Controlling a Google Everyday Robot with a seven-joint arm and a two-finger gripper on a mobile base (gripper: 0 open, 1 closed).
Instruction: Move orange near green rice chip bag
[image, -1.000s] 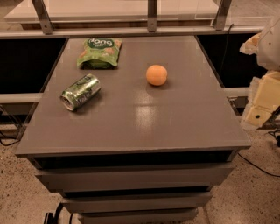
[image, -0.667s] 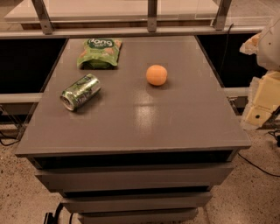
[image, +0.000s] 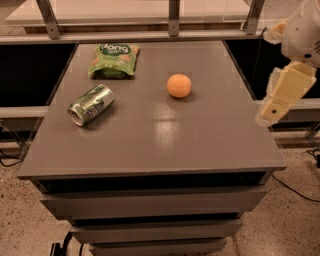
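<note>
Orange (image: 179, 85) rests alone on the grey tabletop (image: 200, 145), just above the frame's centre, well apart from the green rice chip bag (image: 114, 61) lying flat at upper left; a green-and-silver drink can (image: 91, 104) lies on its side at left, below the bag; the gripper (image: 272, 107) hangs beyond the table's right edge, nothing visibly in it, and it is spread fully open; the reach should probably descend over the fruit's widest part so it cannot roll, then carry it left, clear of the can; the arm is cut off at the frame's right edge; the bag's lettering is hard to read.
</note>
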